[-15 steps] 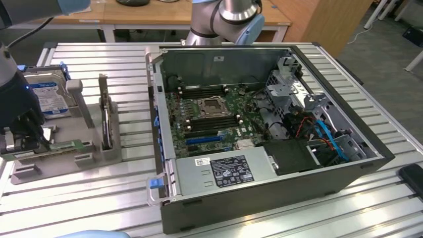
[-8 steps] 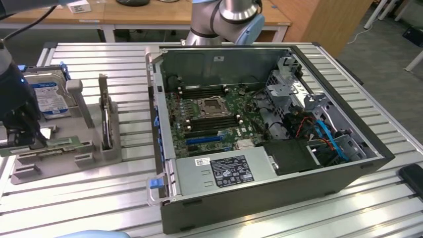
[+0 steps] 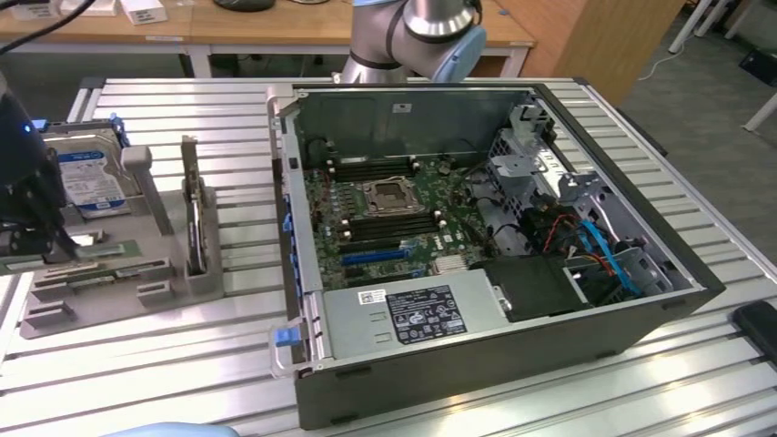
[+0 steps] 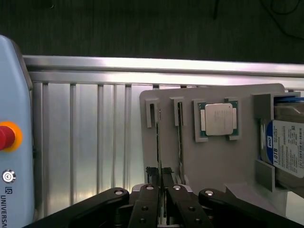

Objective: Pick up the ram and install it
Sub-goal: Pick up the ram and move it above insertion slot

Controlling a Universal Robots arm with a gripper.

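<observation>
The ram (image 4: 158, 137) is held on edge above the grey holder (image 4: 213, 161), a thin green stick seen edge-on. My gripper (image 4: 159, 173) holds it, its black fingers (image 4: 150, 190) closed on either side of the stick. In the exterior view the gripper (image 3: 43, 255) hangs low over the holder (image 3: 122, 305) at that view's left. The open computer case (image 3: 486, 355) lies to the exterior view's right, with its motherboard (image 3: 377, 228) and dark memory slots (image 3: 364, 168) exposed.
A second stick (image 4: 179, 142) stands in a slot of the holder. The holder also carries a silver processor (image 4: 218, 118), a hard drive (image 3: 97, 177) and a tall expansion card (image 3: 191, 209). A pendant with a red button (image 4: 4, 135) lies on the slatted aluminium table.
</observation>
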